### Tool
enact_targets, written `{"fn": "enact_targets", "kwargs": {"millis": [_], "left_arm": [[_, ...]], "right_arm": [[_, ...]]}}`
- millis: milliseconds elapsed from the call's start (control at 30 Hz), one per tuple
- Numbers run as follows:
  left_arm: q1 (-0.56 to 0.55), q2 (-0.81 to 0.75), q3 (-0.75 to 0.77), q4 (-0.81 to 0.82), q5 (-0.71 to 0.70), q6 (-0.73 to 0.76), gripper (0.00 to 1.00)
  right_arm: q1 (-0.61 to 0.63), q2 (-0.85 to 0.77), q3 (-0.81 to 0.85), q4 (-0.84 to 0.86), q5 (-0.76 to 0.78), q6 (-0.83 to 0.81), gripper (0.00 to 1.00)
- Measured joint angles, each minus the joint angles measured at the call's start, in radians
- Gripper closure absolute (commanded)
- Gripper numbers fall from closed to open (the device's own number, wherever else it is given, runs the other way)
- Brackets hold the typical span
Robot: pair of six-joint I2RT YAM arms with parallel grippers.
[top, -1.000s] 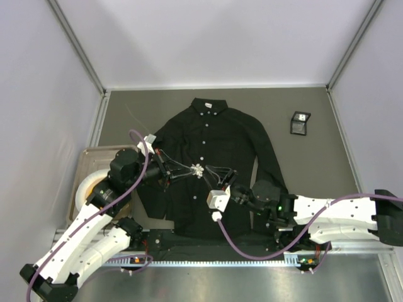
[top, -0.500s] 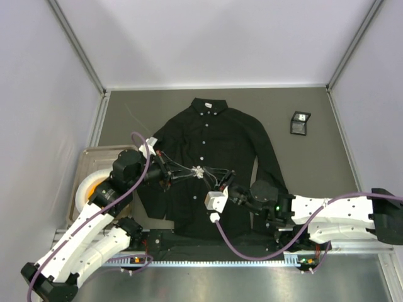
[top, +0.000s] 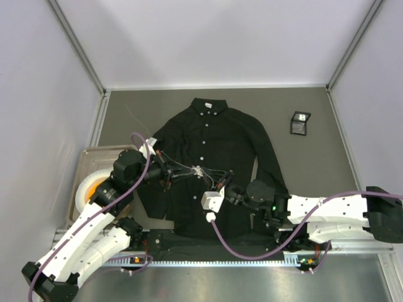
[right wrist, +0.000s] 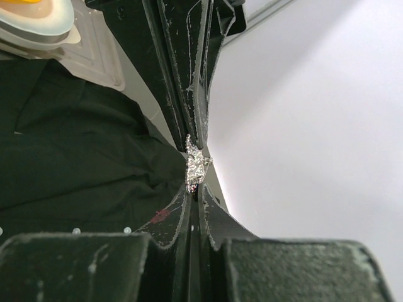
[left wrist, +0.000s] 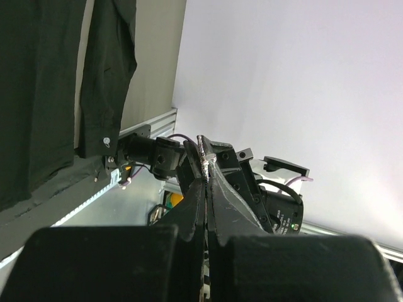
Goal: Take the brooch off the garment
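The brooch (top: 198,170), a tiny crinkled silver-white ornament, is pinched between both grippers above the front of the garment (top: 214,135), a black button-up shirt lying flat. My left gripper (top: 192,171) is shut on the brooch from the left, and my right gripper (top: 204,172) is shut on it from the right. In the left wrist view the brooch (left wrist: 206,157) sticks out past the closed left gripper (left wrist: 206,175), with the shirt (left wrist: 38,94) off to the side. In the right wrist view the brooch (right wrist: 195,165) sits between the right gripper (right wrist: 196,187) and the left fingers (right wrist: 189,94), with the shirt (right wrist: 75,157) behind.
A small black square box (top: 300,123) lies at the back right. A metal tray (top: 94,153) with stacked white dishes and something orange in the top one stands on the left under the left arm. Grey walls close in the sides and back.
My right arm's wrist has shifted a little to the left, closer to the left gripper. The brooch and the left gripper have stayed nearly in place.
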Motion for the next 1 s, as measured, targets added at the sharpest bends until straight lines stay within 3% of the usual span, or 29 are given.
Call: {"fn": "enact_targets", "kwargs": {"millis": [133,267,367,567,733,867,1000], "left_arm": [[0.003,0.0,-0.013,0.038,0.002,-0.015,1.0],[0.004,-0.002,-0.029,0.08,0.003,-0.003,0.57],[0.002,-0.012,-0.037,0.081,0.007,0.037,0.42],[-0.001,-0.043,-0.034,0.037,-0.019,0.147,0.34],[-0.002,-0.043,0.06,-0.105,-0.113,0.305,0.32],[-0.002,-0.048,0.134,-0.162,-0.177,0.425,0.31],[-0.002,-0.039,0.151,-0.167,-0.177,0.502,0.3]], "right_arm": [[0.0,0.007,0.0,0.027,0.021,0.003,1.0],[0.0,0.007,-0.001,0.044,0.04,0.039,1.0],[0.001,0.007,-0.001,0.048,0.04,0.089,1.0],[-0.052,-0.017,-0.002,-0.003,0.014,0.263,1.0],[-0.285,-0.106,-0.023,-0.116,-0.082,0.567,1.0],[-0.583,-0.182,-0.064,-0.215,-0.175,0.857,1.0],[-0.915,-0.227,-0.107,-0.303,-0.364,1.131,1.0]]}}
